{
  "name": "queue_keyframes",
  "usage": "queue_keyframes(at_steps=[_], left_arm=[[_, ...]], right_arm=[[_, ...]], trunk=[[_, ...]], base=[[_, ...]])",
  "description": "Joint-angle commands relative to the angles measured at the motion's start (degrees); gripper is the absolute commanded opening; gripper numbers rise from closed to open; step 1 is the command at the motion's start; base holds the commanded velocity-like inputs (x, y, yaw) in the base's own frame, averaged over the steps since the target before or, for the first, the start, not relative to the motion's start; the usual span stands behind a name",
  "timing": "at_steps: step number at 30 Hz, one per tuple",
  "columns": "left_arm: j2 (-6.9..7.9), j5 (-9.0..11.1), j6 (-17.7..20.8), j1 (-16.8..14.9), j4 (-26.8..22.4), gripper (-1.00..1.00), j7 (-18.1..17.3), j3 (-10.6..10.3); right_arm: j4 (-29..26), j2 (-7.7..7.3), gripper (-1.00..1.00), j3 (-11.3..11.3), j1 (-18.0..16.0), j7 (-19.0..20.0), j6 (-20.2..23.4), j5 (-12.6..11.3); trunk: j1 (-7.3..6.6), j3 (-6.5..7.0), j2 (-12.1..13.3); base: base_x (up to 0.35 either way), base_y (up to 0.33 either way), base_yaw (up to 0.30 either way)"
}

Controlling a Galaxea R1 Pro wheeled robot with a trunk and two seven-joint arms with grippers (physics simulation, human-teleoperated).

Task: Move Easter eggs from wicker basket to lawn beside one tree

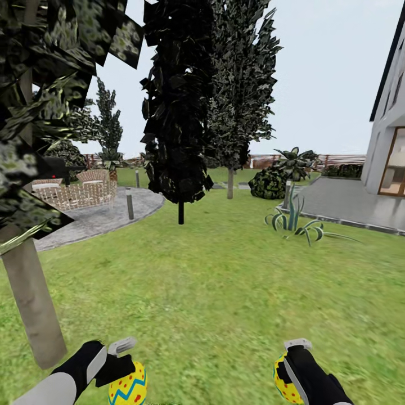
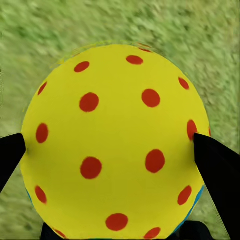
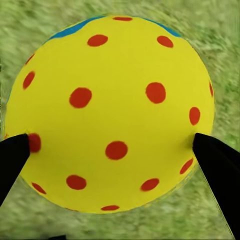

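Observation:
I hold two Easter eggs above the lawn [image 1: 225,281]. My left gripper [image 1: 125,367] is shut on a yellow egg [image 1: 129,388] with blue zigzags; in the left wrist view its red-dotted end [image 2: 115,135] sits between the black fingers [image 2: 10,155]. My right gripper [image 1: 289,364] is shut on another yellow, red-dotted egg [image 1: 284,381], also seen as the egg [image 3: 110,110] between the fingers [image 3: 217,160]. A tree with a pale trunk [image 1: 35,306] stands close at my left. The wicker basket is out of view.
A near-black tree [image 1: 180,140] and a second pale-trunked tree [image 1: 230,183] stand ahead. A grey patio with wicker furniture [image 1: 76,194] and a short post [image 1: 130,203] lies at the left. Spiky plants [image 1: 292,219], a bush [image 1: 269,184] and the house's paving [image 1: 349,202] are at the right.

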Motion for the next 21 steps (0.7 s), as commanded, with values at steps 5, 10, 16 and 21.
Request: queue_keyframes(at_steps=[5,10,16,21], left_arm=[[0.07,0.35,0.35,-0.04,-0.05,-1.0,0.07,0.2],[0.15,0.35,0.35,-0.04,-0.05,-1.0,0.14,0.2],[0.17,0.35,0.35,-0.04,-0.05,-1.0,0.14,0.2],[0.16,0.35,0.31,-0.04,-0.05,-1.0,0.14,0.2]], right_arm=[[-0.09,-0.03,-1.0,0.08,-0.01,0.17,0.38,0.48],[-0.09,0.16,-1.0,0.08,-0.01,0.17,0.38,0.54],[-0.09,0.32,-1.0,0.08,-0.01,0.17,0.38,0.57],[-0.01,0.55,-1.0,0.11,-0.01,0.17,0.38,0.57]], trunk=[[0.0,-0.07,-0.04],[0.0,-0.07,-0.04],[0.0,-0.07,-0.04],[0.0,-0.07,-0.04]], base=[[0.0,-0.056,0.291],[0.0,-0.001,0.291],[0.0,0.0,0.291],[0.0,0.0,0.291]])
